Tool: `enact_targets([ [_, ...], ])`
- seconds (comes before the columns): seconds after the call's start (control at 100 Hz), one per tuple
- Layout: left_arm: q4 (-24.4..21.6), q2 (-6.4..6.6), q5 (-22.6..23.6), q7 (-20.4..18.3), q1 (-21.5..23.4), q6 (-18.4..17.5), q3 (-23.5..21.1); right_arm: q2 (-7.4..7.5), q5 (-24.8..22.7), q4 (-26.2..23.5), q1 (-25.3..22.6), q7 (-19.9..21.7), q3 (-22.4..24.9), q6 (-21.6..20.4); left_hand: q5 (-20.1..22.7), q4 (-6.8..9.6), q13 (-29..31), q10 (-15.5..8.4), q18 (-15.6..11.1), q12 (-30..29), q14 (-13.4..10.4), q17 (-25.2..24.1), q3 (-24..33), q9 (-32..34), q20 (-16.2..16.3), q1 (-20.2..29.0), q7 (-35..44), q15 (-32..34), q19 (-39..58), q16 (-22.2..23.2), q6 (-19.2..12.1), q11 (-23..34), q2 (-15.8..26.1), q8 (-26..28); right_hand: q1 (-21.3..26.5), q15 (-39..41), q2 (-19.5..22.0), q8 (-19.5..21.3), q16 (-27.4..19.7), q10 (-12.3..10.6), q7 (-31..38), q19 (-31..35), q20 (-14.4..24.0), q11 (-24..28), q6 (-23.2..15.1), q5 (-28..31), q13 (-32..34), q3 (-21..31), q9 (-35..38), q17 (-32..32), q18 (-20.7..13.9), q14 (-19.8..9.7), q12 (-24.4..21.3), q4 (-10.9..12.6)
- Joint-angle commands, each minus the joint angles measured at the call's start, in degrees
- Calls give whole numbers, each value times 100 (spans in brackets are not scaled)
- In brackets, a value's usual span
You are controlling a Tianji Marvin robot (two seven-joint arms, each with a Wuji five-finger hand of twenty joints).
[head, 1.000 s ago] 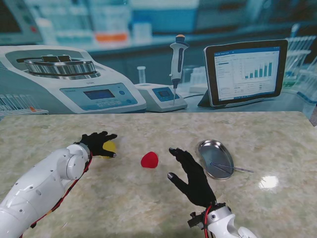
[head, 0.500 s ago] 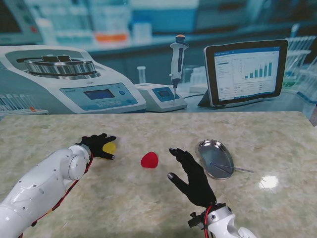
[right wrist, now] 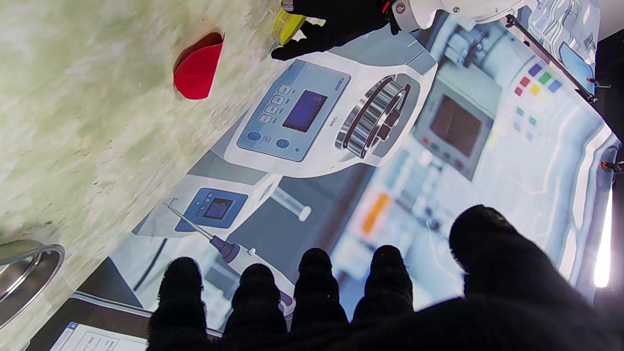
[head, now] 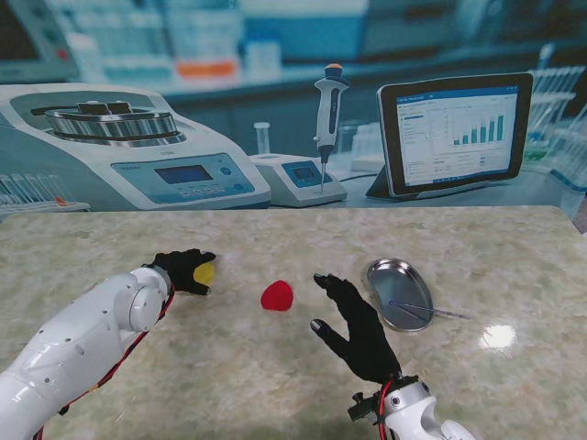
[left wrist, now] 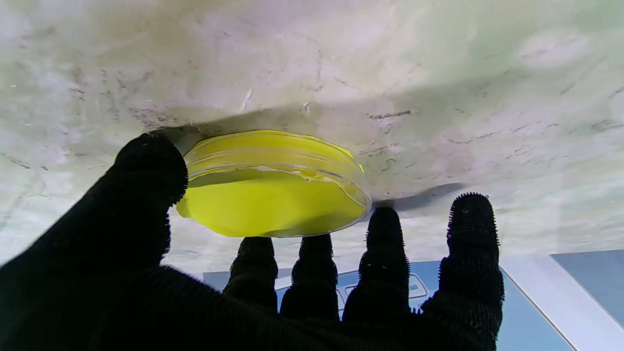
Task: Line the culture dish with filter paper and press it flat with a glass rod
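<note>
A clear culture dish (head: 204,272) with a yellow lining sits at the table's left. My left hand (head: 179,269) is open around it. In the left wrist view the thumb (left wrist: 146,180) is at one side of the dish (left wrist: 273,195) and the fingertips (left wrist: 385,229) meet the opposite rim. A red filter paper (head: 276,295) lies at the table's middle, also in the right wrist view (right wrist: 197,70). The glass rod (head: 431,311) rests across the metal tray (head: 385,270) on the right. My right hand (head: 358,330) hovers open between the paper and the tray, fingers spread (right wrist: 312,282).
The tray's rim (right wrist: 24,268) shows at the edge of the right wrist view. Behind the marble table (head: 229,385) stands a printed lab backdrop (head: 293,110) showing a centrifuge, a pipette and a tablet.
My left arm has shifted slightly to the right, and the fingers sit a little tighter round the yellow dish. The right hand, red paper and tray have not moved.
</note>
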Motion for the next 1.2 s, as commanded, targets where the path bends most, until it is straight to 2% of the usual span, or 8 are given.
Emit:
enact_targets([
  [0.0, 71, -19, -18, 5, -12, -55, 26, -28, 18, -40, -52, 5, -7, 26, -129, 25, 232, 110, 44, 258, -49, 41, 391, 85, 227, 171, -30, 722, 418, 379, 141, 228, -55, 173, 93, 83, 121, 79, 85, -190, -25, 105, -47, 23, -162, -37, -16, -109, -107, -65, -129, -206, -18, -21],
  [0.21, 107, -23, -46, 14, -48, -93, 74, -27, 14, -46, -55, 7, -7, 28, -138, 71, 239, 131, 11, 1298, -96, 123, 598, 151, 357, 233, -27, 1751, 966, 939, 267, 1229, -86, 470, 97, 84, 112, 109, 85, -198, -13, 113, -55, 35, -163, -38, -15, -113, -105, -65, -131, -202, -12, -23],
  [0.29, 114, -26, -48, 27, -56, -93, 95, -28, 13, -47, -56, 2, -6, 30, -138, 92, 249, 114, -2, 1552, -112, 148, 659, 165, 400, 257, -34, 1926, 1086, 1024, 297, 1454, -78, 468, 97, 84, 107, 120, 85, -199, -10, 115, -57, 34, -168, -40, -16, -114, -110, -66, -131, -206, -13, -24],
  [0.64, 86, -26, 12, 82, -43, -112, 71, -28, 14, -42, -50, 3, -4, 27, -138, 145, 255, 83, -9, 1671, -127, 167, 740, 167, 433, 334, -45, 2053, 1193, 1056, 321, 1502, -26, 426, 100, 82, 111, 173, 84, -199, -5, 127, -69, 39, -167, -44, -17, -113, -107, -66, -132, -203, -12, -25],
  [0.95, 34, -22, 108, 138, -18, -108, 24, -29, 10, -39, -46, -6, -6, 19, -142, 90, 234, -35, -20, 2474, -210, 186, 642, 152, 493, 294, 1, 2434, 1358, 1244, 354, 2328, -48, 531, 102, 80, 106, 206, 83, -194, -8, 135, -79, 40, -165, -47, -16, -115, -109, -68, -139, -211, -13, -26],
  [1.19, -3, -28, 96, 147, 9, -111, -42, -30, 9, -40, -46, -9, -5, 14, -143, 81, 175, -18, -7, 2314, -176, 136, 579, 126, 480, 332, -46, 2410, 1329, 1232, 352, 1982, 12, 497, 101, 79, 107, 222, 82, -199, -12, 137, -89, 36, -166, -48, -16, -116, -110, -68, -139, -213, -15, -27],
])
